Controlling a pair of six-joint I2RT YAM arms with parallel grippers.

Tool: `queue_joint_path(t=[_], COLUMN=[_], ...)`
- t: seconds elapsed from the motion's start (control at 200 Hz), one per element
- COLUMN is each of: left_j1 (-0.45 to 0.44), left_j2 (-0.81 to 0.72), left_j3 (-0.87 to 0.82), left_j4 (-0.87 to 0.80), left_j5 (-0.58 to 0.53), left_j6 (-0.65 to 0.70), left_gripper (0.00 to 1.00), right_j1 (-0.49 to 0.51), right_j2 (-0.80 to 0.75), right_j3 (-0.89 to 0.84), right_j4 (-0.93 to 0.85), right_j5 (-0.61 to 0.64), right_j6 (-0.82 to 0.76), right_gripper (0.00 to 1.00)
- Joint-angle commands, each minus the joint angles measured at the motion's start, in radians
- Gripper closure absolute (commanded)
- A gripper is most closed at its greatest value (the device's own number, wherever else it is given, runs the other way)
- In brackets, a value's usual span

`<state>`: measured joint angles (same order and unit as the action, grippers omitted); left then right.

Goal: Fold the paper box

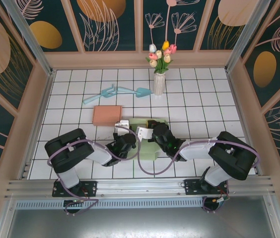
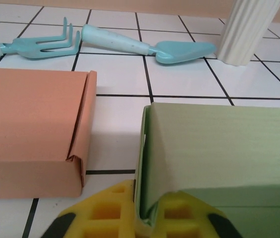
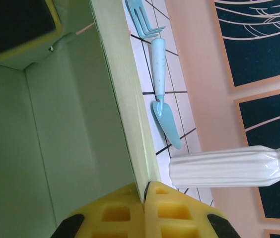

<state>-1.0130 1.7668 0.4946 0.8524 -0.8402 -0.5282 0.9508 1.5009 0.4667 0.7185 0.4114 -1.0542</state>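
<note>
The green paper box [image 1: 149,148] lies open on the tiled table between my two arms. In the left wrist view one upright side wall of the box [image 2: 219,148] stands between my yellow fingers, and my left gripper [image 2: 142,210] is shut on that wall's edge. In the right wrist view the box's pale green inside [image 3: 55,139] takes up the left half, and my right gripper [image 3: 144,192] is shut on the rim of another wall. From above, the left gripper [image 1: 128,140] and right gripper [image 1: 154,130] sit close together over the box.
A folded orange box [image 1: 106,115] [image 2: 31,134] lies just left of the green one. Behind are a teal fork [image 1: 103,94] [image 2: 40,45], a teal trowel [image 1: 135,91] [image 3: 162,99] and a white vase of flowers [image 1: 159,83] [image 3: 229,166]. Wooden walls ring the table.
</note>
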Motion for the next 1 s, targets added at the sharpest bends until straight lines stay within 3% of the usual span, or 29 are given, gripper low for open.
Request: queue_joint_path(t=[0.0,0.145,0.29,0.52,0.676,0.821,0.926,0.991], left_j1=[0.017,0.016,0.016,0.016,0.016,0.017,0.015,0.013], left_j2=[0.062,0.065,0.055,0.051,0.035,0.01,-0.008,-0.02], left_j3=[0.035,0.048,0.015,-0.013,-0.026,-0.048,-0.057,-0.065], left_j4=[-0.099,-0.144,-0.069,-0.027,-0.027,-0.019,-0.031,-0.032], left_j5=[-0.102,-0.144,-0.103,-0.07,-0.056,-0.016,-0.01,-0.008], left_j6=[-0.051,-0.071,-0.02,0.005,-0.007,-0.01,-0.018,-0.026], left_gripper=[1.0,1.0,1.0,1.0,1.0,1.0,1.0,1.0], right_j1=[0.007,0.009,0.008,0.009,0.03,0.05,0.038,0.019], right_j2=[0.038,-0.001,-0.079,-0.246,-0.395,-0.562,-0.634,-0.632], right_j3=[-0.057,-0.062,-0.072,-0.063,-0.045,-0.035,0.005,0.053], right_j4=[-0.278,-0.262,-0.251,-0.338,-0.392,-0.434,-0.518,-0.63], right_j5=[-0.078,-0.101,-0.13,-0.156,-0.108,-0.042,0.086,0.091], right_j6=[0.072,0.101,0.145,0.211,0.332,0.583,0.967,1.187], right_gripper=[1.0,0.97,0.81,0.64,0.62,0.62,0.62,0.6])
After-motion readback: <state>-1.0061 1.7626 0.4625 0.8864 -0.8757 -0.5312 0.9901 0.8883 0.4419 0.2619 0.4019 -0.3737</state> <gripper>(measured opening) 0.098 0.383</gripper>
